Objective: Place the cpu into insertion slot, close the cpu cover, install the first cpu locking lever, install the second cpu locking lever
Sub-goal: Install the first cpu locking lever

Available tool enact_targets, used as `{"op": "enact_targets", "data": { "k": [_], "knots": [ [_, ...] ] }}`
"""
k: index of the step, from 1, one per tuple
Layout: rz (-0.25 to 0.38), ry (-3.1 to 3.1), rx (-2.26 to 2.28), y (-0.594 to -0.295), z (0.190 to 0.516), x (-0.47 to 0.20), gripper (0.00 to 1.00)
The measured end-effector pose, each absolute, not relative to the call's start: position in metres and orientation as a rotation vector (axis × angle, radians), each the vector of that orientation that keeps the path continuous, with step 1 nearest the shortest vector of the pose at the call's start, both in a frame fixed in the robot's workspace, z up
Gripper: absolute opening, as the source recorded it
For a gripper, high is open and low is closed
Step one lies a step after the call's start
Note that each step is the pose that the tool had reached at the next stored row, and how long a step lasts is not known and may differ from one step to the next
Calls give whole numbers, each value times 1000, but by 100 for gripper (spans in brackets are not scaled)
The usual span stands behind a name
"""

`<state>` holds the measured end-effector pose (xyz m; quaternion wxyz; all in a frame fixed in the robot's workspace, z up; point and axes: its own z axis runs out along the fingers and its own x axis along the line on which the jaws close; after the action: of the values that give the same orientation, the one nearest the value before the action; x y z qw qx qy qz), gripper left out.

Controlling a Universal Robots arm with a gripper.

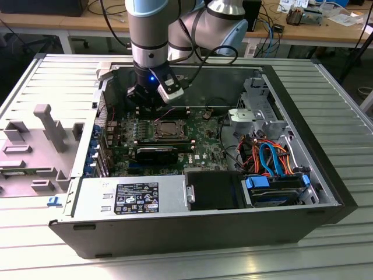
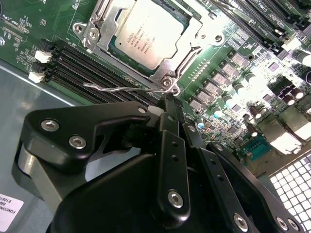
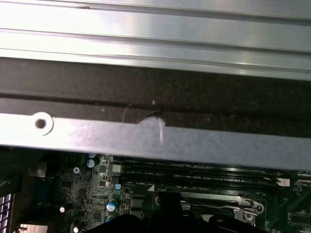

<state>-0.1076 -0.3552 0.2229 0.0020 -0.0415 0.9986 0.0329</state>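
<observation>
CPU (image 2: 148,36) sits seated in the insertion slot (image 2: 114,48), dull silver top facing up. The CPU cover (image 2: 104,22) lies down over it, its frame bordering the chip on all sides seen in the second wrist view. In the exterior view the socket (image 1: 169,129) sits on the green board inside the open computer case (image 1: 315,175), which lies on the ribbed metal desk (image 1: 338,87).

A thin wire locking lever (image 2: 124,90) stands raised from the socket's corner, its free end out over the black memory slots (image 2: 77,68). Judged handling: the lever is light, stiff, springy wire, smooth and likely to slip; best taken or pushed at its bent free end, away from the hinge screw. The chip and socket pins are fragile, so any force belongs on the lever, not on the cover or the board.

Gripper (image 2: 167,104): the fingers are drawn together to a narrow tip, no visible gap between them. The tip is at the corner of the socket, just beside the lever near its hinge end. Whether it actually touches or pinches the wire is hard to say; nothing is plainly held.
</observation>
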Motion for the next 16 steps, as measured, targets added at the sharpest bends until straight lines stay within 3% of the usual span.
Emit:
{"op": "enact_targets", "data": {
  "k": [16],
  "knots": [
    [102,3133,-160,-348,218,-100,11]
  ]
}}
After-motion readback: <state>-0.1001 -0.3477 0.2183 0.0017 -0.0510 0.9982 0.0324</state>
